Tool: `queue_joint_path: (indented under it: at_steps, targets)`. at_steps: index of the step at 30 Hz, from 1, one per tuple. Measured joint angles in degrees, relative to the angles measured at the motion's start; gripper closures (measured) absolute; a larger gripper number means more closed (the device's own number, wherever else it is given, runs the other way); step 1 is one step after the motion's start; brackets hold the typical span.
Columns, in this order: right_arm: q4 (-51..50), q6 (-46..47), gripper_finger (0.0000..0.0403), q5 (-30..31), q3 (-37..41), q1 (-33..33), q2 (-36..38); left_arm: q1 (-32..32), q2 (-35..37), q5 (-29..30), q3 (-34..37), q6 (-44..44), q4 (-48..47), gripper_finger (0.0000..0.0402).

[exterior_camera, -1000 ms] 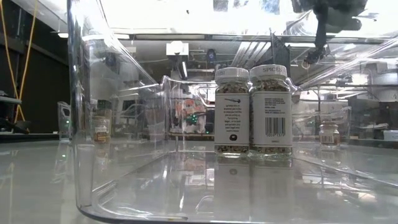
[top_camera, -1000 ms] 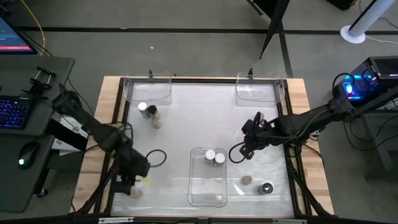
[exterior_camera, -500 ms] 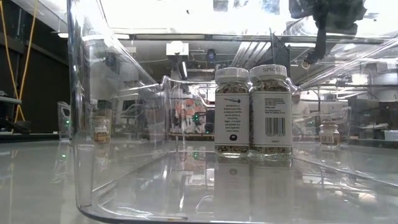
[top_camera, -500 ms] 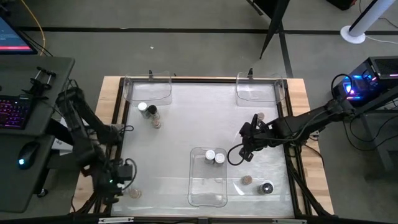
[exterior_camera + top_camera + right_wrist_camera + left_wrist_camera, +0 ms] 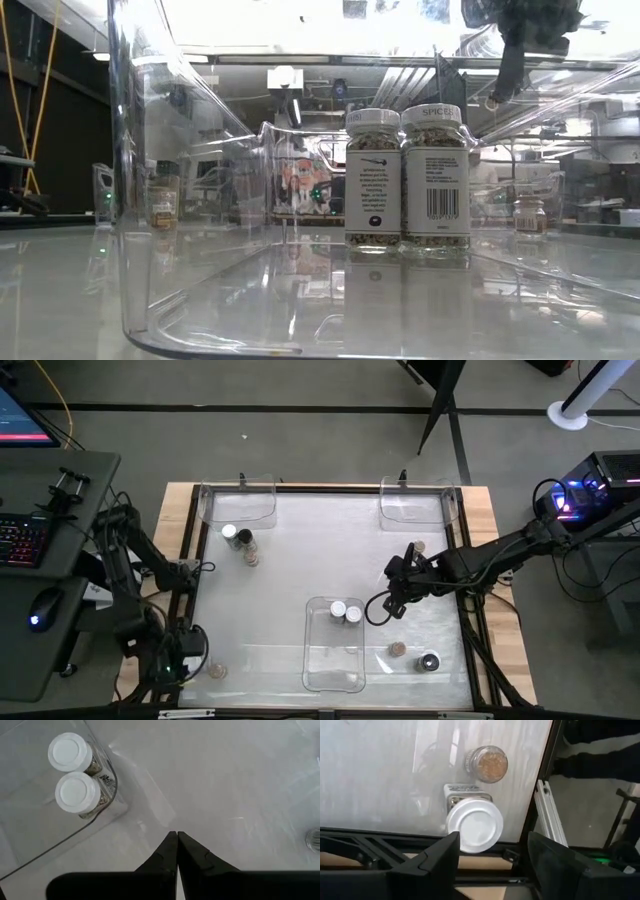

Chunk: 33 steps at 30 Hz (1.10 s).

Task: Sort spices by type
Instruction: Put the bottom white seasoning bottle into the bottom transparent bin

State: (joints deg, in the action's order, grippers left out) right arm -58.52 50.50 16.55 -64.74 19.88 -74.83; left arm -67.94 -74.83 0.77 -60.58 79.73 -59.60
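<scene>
The spice jars are small, rigid and light, with smooth glassy walls; judged slippery, best pinched across the body just under the cap.

The left claw (image 5: pixel 492 865) hangs spread and empty over a white-capped jar (image 5: pixel 474 822) at the worktop's (image 5: pixel 300 560) near left corner, a tan-topped jar (image 5: pixel 486 764) just beside it. The right claw (image 5: pixel 177 851), pressed together and empty, hovers beside the clear tray (image 5: pixel 334 670) holding two white-capped jars (image 5: pixel 345 611).

Two jars (image 5: pixel 240 542) stand near the far left tray (image 5: pixel 240 505); two more (image 5: pixel 413 656) lie right of the centre tray. The tray wall and worktop frame crowd any approach.
</scene>
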Motion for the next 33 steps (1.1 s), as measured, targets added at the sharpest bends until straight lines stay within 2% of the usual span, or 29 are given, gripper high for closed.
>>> queue_joint_path:
  at_steps: [8,23,28,33]
  targets:
    - [0.57,0.0,0.0403,1.09,0.0,0.0,0.0,-0.47,-3.92,0.38,-0.26,-1.7,-0.08,0.0179]
    - [2.05,-0.02,0.0403,1.37,-0.01,0.0,0.0,-0.33,-0.52,1.15,0.08,-0.76,-0.38,0.0179]
    - [2.05,-0.02,0.0403,1.36,0.01,0.0,0.0,-0.33,-0.52,2.47,0.08,3.18,-0.23,0.0179]
    - [2.05,-0.04,0.0403,1.36,-0.01,0.0,0.0,-0.33,-0.52,1.21,0.07,2.28,-0.19,0.0179]
